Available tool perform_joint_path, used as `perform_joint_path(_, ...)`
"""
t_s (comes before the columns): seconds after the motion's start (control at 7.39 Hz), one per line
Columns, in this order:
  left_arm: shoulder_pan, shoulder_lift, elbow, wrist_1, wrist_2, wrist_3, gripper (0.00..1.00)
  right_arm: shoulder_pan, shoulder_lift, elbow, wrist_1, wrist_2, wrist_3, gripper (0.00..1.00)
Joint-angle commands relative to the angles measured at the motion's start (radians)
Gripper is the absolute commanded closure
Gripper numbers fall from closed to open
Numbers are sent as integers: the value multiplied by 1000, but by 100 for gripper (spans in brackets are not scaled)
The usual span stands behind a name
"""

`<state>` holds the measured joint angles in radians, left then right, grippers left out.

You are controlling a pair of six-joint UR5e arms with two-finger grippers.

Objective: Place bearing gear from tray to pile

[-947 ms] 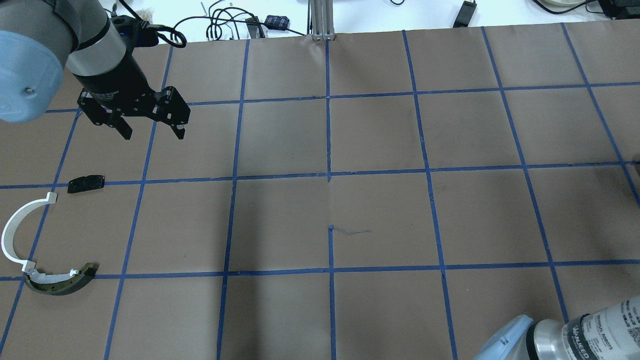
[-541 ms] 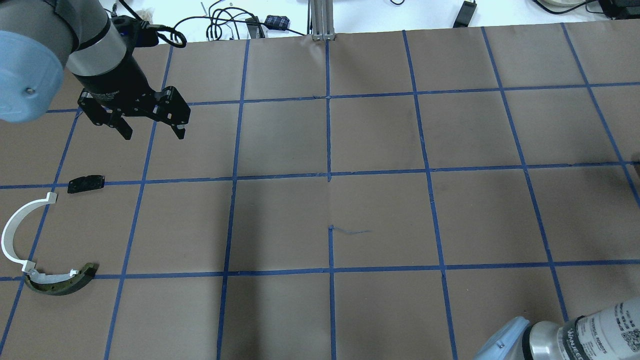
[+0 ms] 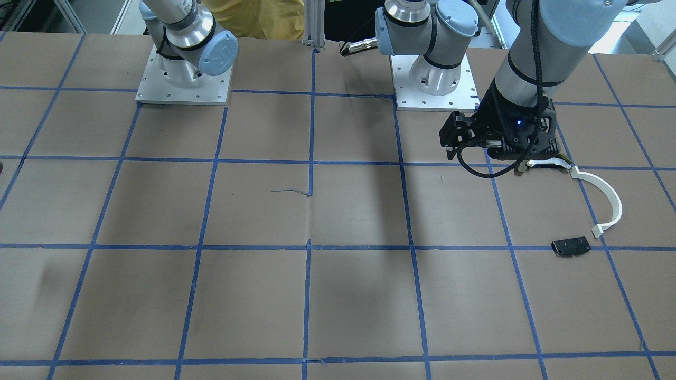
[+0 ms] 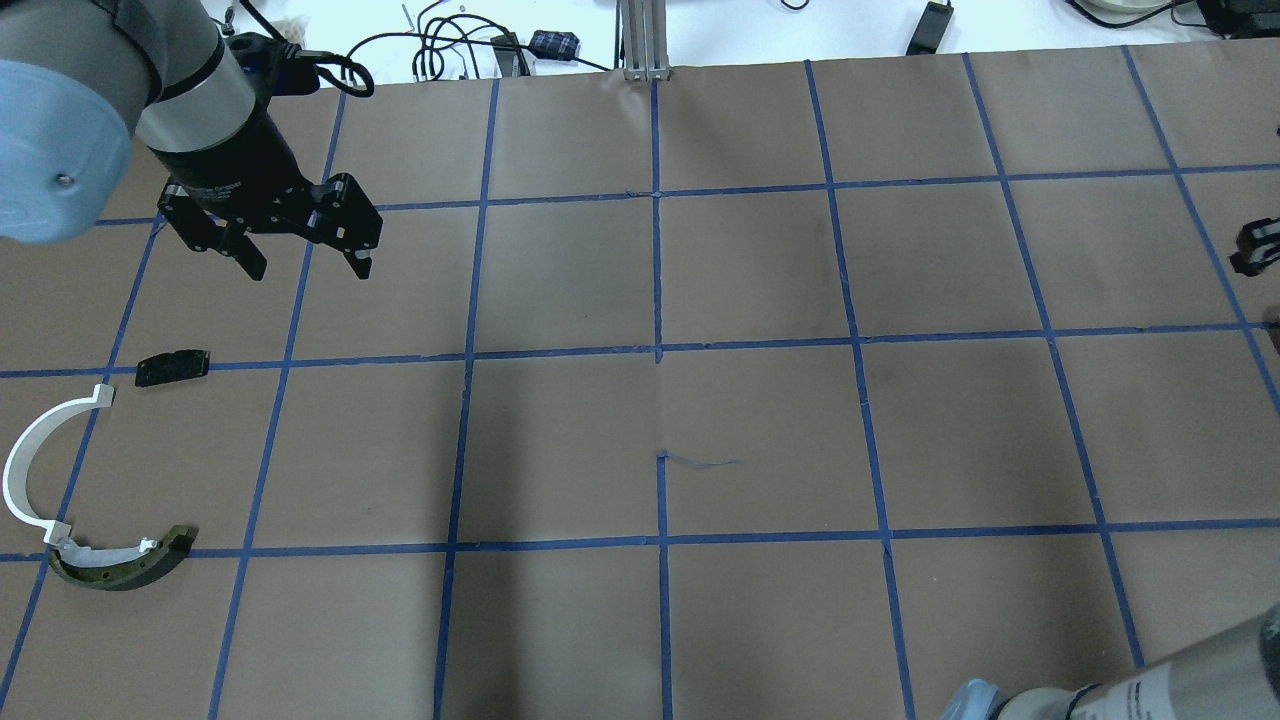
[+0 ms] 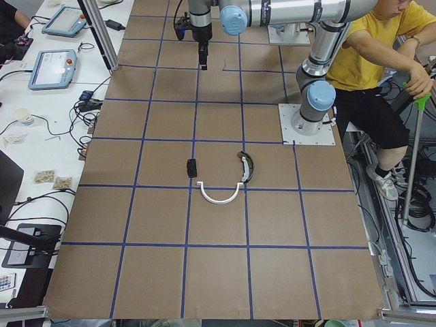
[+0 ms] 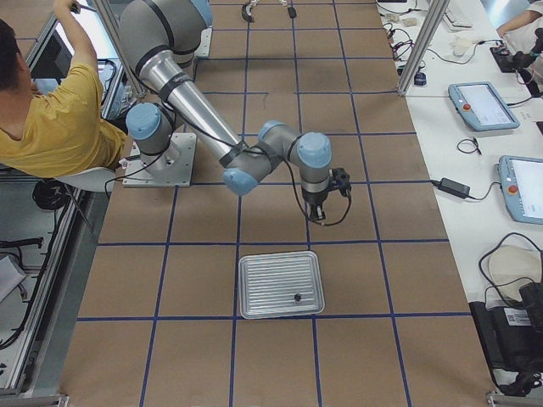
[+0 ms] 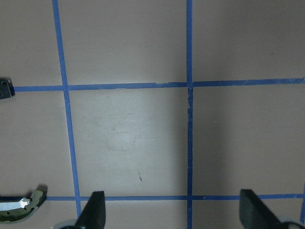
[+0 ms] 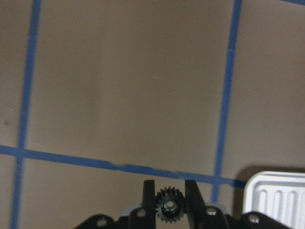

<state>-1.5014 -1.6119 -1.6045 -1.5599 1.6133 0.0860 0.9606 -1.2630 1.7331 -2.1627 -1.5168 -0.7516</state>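
My right gripper (image 8: 170,190) is shut on a small dark toothed bearing gear (image 8: 169,206), held above the brown table just beside the ribbed metal tray (image 8: 279,193). The exterior right view shows this gripper (image 6: 316,217) beyond the tray (image 6: 263,292). The pile lies at the table's left: a white arc strip (image 4: 25,465), a dark olive curved piece (image 4: 125,568) and a flat black plate (image 4: 172,367). My left gripper (image 4: 305,265) is open and empty, hovering beyond the black plate; its fingers (image 7: 95,210) frame bare table.
One small dark part (image 6: 298,297) lies in the tray. Cables and boxes (image 4: 480,45) lie past the far table edge. A person in yellow (image 6: 59,119) sits behind the robot. Blue tape lines grid the brown table (image 4: 660,400).
The right arm has swung: its elbow dropped towards the overhead view's bottom right corner and its gripper came into view at the right edge. The left gripper has stayed put.
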Motion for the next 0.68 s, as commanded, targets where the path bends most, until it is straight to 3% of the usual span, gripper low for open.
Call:
perform_joint_path(0.0, 4, 9, 0, -6, 2, 1, 0, 334, -94, 95, 49, 4, 406, 90)
perform_joint_path(0.14, 3, 7, 0, -6, 2, 1, 0, 538, -96, 144, 20, 6, 611, 90)
perform_joint_path(0.27, 3, 6, 0, -6, 3, 3, 0, 740, -75, 166, -87, 3, 843, 90)
perform_joint_path(0.54, 0, 20, 2, -47, 3, 3, 0, 1032, 41, 155, -208, 3, 1113, 89)
